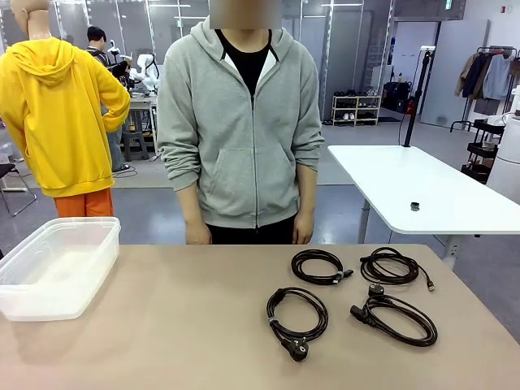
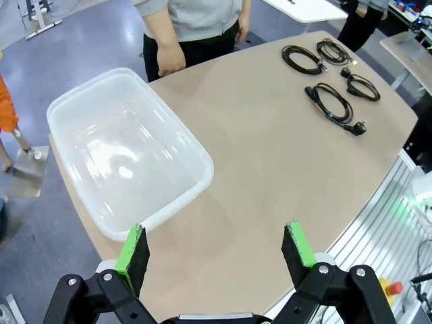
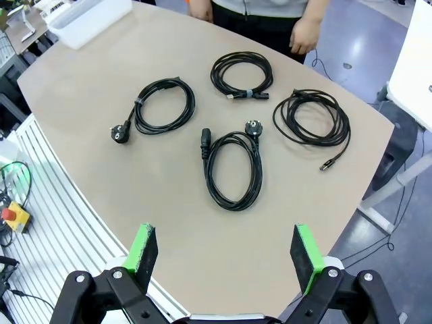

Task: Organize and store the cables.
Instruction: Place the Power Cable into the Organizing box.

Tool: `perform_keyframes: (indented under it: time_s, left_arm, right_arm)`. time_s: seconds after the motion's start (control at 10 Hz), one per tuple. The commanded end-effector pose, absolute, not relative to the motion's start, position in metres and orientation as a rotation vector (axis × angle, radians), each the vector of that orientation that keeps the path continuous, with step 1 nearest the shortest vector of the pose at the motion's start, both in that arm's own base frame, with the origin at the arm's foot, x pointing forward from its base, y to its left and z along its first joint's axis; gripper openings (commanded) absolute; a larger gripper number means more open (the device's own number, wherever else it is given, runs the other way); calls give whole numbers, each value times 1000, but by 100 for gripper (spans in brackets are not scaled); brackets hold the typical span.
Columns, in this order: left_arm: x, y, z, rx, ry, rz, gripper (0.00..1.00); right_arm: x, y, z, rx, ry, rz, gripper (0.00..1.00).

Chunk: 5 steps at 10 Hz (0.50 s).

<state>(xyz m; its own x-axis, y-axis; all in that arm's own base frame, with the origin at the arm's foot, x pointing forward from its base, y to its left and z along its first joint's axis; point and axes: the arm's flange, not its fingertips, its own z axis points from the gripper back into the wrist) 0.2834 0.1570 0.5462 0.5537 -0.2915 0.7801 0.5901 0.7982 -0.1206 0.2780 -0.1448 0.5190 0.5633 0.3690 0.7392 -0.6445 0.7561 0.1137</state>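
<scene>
Several black cables lie coiled on the right half of the tan table (image 1: 162, 325). One coil with a chunky plug (image 1: 297, 315) lies nearest the middle, another thick coil (image 1: 396, 317) to its right, and two thinner coils (image 1: 318, 266) (image 1: 392, 266) behind them. My right gripper (image 3: 223, 253) hangs open high above them; the closest coil (image 3: 233, 169) is just beyond its fingers. My left gripper (image 2: 216, 250) is open above the table edge beside the clear container (image 2: 196, 145), and the cables (image 2: 331, 101) lie far off.
A clear plastic container (image 1: 49, 305) stands at the table's left end with nothing in it. A person in a grey hoodie stands at the far edge, hands (image 1: 197, 233) hanging down. A white table (image 1: 422, 195) stands behind on the right.
</scene>
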Motion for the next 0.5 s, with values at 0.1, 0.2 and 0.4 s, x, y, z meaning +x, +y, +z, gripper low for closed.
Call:
perform_keyframes:
  time_s: [0.1, 0.2, 0.4]
  left_arm:
    - [287, 157, 552, -393, -838, -564, 100]
    - [287, 157, 552, -393, -838, -564, 100]
    - [287, 157, 552, -393, -838, -564, 100]
  right_arm:
    - [279, -144, 519, 395, -767, 640, 100]
    - [279, -144, 519, 395, -767, 640, 100]
    - [279, -144, 519, 395, -767, 640, 100]
